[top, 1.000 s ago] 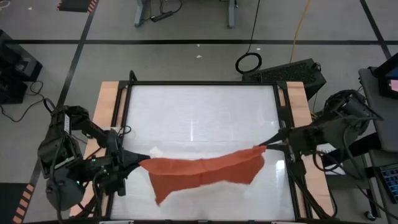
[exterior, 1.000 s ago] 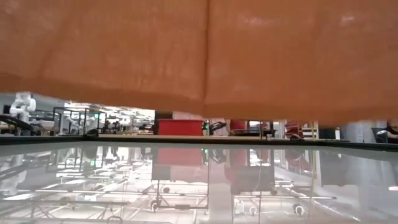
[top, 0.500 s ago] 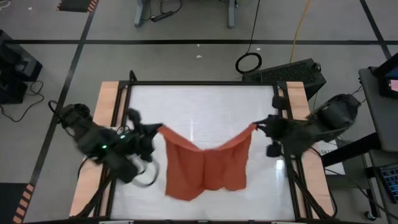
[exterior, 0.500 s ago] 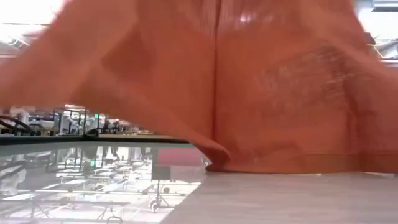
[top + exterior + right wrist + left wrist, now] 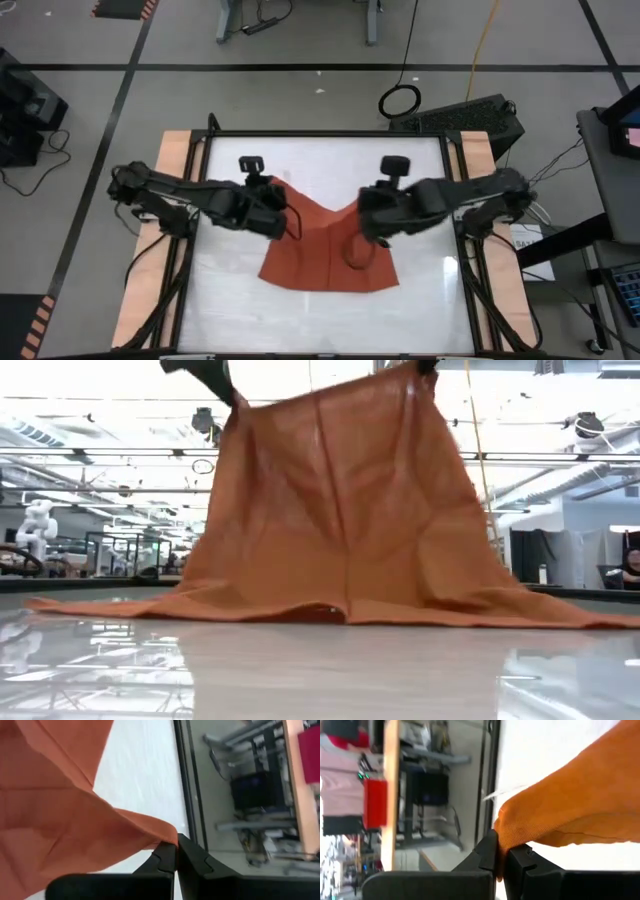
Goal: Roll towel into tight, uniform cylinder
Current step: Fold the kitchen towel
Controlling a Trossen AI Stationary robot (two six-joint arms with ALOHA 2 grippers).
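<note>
Nearest you, the towel's (image 5: 325, 258) lower edge lies spread on the white table (image 5: 420, 310). Farther back it rises, because your left gripper (image 5: 290, 225) and right gripper (image 5: 362, 228) each pinch a top corner, holding it up so it can lie flat for rolling.

The glossy white rectangular tabletop (image 5: 320, 165), framed in black with bare wooden strips down both long sides, carried only the thin rust-orange cloth towel (image 5: 325, 255). The towel's lower edge lay spread flat on the surface, near the middle, while the rest rose clear of the table.
</note>
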